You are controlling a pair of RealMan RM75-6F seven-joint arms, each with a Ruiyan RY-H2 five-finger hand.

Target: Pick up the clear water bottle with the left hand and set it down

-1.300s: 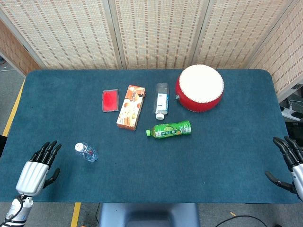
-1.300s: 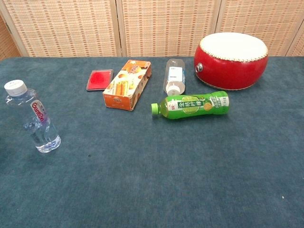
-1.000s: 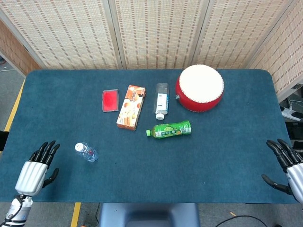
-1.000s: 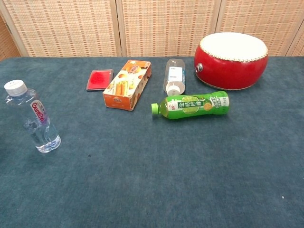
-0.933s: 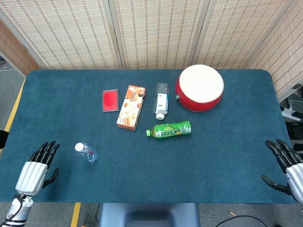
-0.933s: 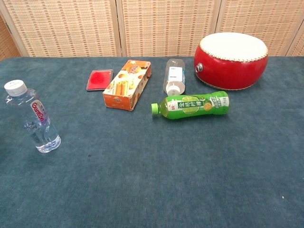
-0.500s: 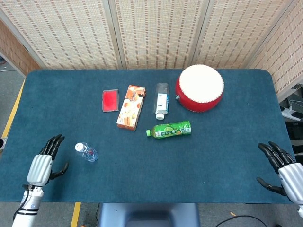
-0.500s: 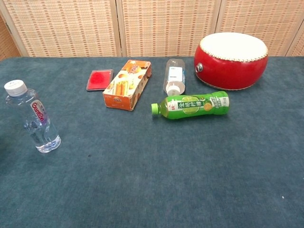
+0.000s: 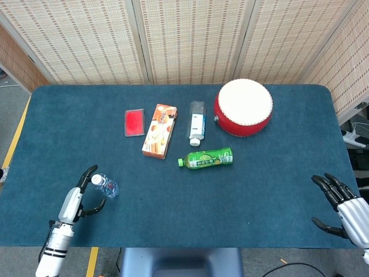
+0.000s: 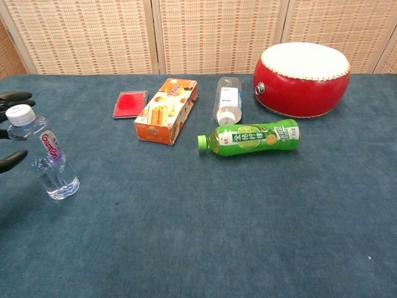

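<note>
I have the left hand (image 9: 81, 199) low at the near left of the table (image 9: 277, 173), right beside the clear water bottle (image 10: 44, 154). Its fingers (image 10: 13, 97) are spread apart and curve toward the bottle from the left, with one dark fingertip up near the white cap and another lower down by the bottle's body. From the chest view only those fingertips show at the frame edge, and I can see a gap between them and the plastic, so the hand is holding nothing. The bottle stands upright on the blue cloth, cap on, with a little water in the bottom and a red-lettered label on its side.

My right hand (image 9: 343, 210) sits off the near right corner of the table, fingers spread wide and empty, well apart from everything else.

Further back, in the middle of the table, a green drink bottle (image 10: 251, 137) lies on its side with its cap pointing left. Just behind it a second clear bottle (image 10: 227, 99) with a blue and white label lies with its cap toward me. To its left lies an orange box (image 10: 166, 110), and beside that a small red case (image 10: 130, 103) lies flat. A red drum (image 10: 302, 77) with a white top stands at the back right, near the second clear bottle.
</note>
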